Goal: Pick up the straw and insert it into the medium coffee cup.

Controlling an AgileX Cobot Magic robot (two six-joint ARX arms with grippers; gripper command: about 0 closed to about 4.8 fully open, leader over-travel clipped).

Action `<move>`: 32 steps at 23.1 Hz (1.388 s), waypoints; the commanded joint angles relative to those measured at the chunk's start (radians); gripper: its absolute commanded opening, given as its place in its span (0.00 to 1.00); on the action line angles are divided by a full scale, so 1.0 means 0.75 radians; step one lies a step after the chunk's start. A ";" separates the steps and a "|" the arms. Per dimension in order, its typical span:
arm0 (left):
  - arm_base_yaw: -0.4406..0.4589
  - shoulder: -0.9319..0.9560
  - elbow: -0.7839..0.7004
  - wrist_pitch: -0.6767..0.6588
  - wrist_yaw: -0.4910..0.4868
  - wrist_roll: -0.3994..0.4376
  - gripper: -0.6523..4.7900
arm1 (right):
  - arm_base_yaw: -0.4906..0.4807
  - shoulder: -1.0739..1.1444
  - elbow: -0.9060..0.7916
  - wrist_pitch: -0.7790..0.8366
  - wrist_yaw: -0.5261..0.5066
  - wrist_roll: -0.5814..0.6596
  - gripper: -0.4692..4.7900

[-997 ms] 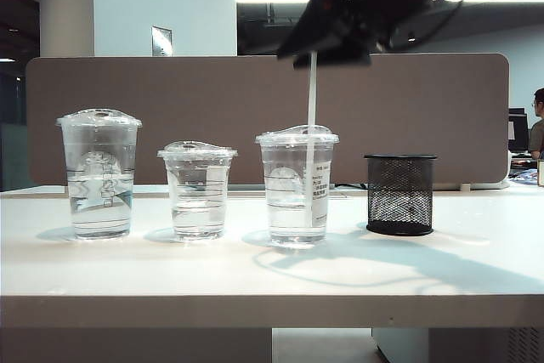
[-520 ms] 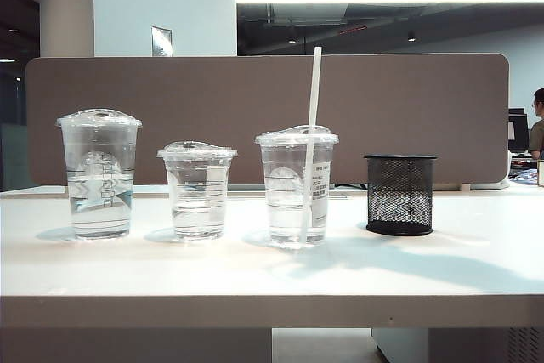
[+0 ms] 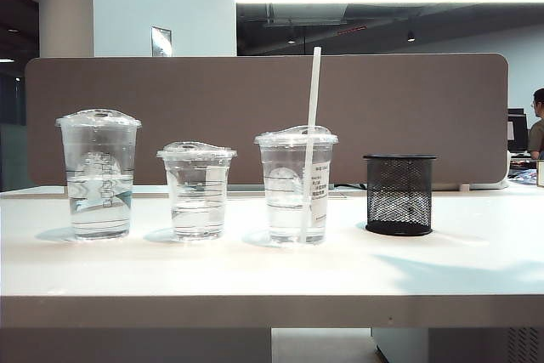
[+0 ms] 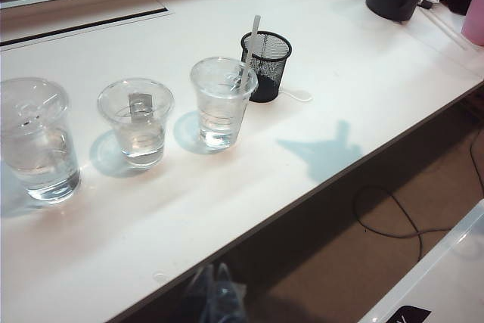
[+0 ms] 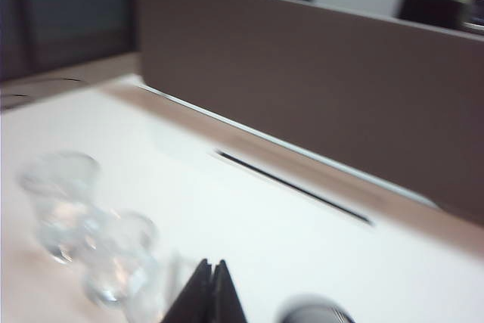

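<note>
Nearest the exterior camera, the white counter [image 3: 255, 278] is showing a bare front strip, then a row of three lidded clear cups holding water, with a black mesh pen holder [image 3: 399, 194] sitting at the right end of the row. The tallest cup [image 3: 98, 173] is standing at the left, the shortest cup [image 3: 196, 190] next to it, and the medium coffee cup [image 3: 296, 186] with the white label sticker is standing between the shortest cup and the mesh holder, apart from both. The straw [image 3: 313, 99] is sitting through the medium cup's lid, leaning slightly, lower end down in the water, upper end sticking well above the lid. Behind the counter a brown partition panel [image 3: 170, 108] is running across the view. No arm is showing in the exterior view. The left claw [image 4: 215, 293] is only appearing as a blurred shape at the edge of the left wrist view, hanging off the near side of the counter, well apart from the cups; it's fully closed, gripping nothing. The right claw [image 5: 214, 293] is showing its two dark fingers pressed together, fully closed and gripping nothing, hovering above the counter with blurred cups nearby.
</note>
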 commanded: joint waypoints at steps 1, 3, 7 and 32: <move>0.002 0.002 0.003 0.013 0.000 0.011 0.11 | 0.000 -0.308 -0.292 -0.039 0.158 0.000 0.08; 0.002 0.002 0.003 0.012 0.001 0.011 0.11 | 0.000 -0.421 -0.401 -0.049 0.159 0.000 0.08; 0.002 0.002 0.003 0.012 0.000 0.011 0.11 | 0.000 -0.749 -0.687 -0.104 0.220 0.002 0.09; 0.002 0.002 0.003 0.012 0.001 0.011 0.11 | -0.336 -1.134 -1.213 -0.096 0.043 0.243 0.09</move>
